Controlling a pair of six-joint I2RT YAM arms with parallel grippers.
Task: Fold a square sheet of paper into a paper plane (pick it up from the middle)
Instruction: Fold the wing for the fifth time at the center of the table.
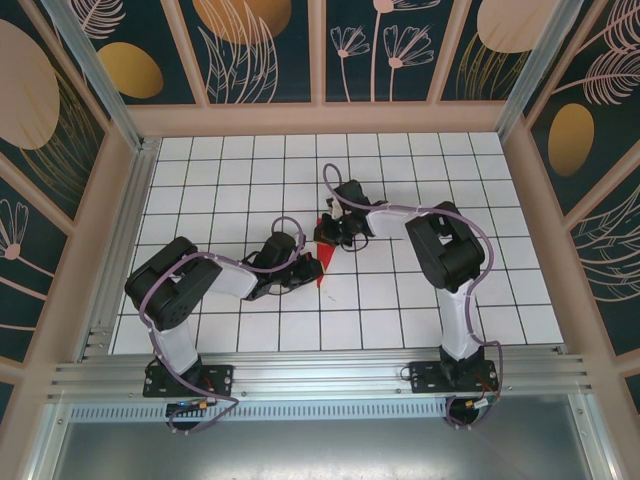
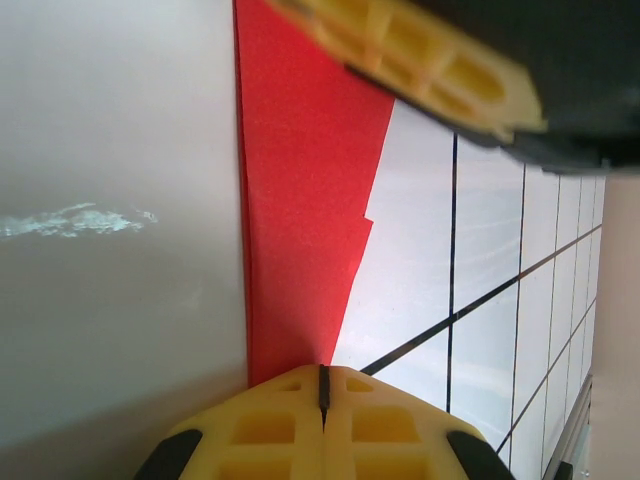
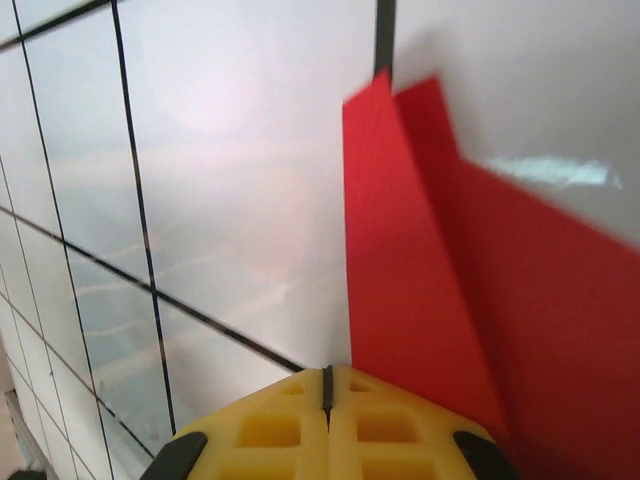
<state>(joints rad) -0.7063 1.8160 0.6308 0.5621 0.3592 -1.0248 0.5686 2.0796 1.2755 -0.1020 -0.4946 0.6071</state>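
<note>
Both pressing on the folded red sheet (image 1: pixel 321 268), left hand (image 1: pixel 306 264) should hold still and right hand (image 1: pixel 326 238) should press along the fold.

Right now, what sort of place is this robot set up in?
Probably a lab robot test booth: a white grid-lined table, aluminium frame rails along the near edge, printed floral wall panels enclosing it, red paper pressed down mid-table.

The folded paper (image 1: pixel 321 271) lies mid-table (image 1: pixel 400 170), between left pincer (image 1: pixel 307 268) and right pincer (image 1: pixel 326 237).
</note>
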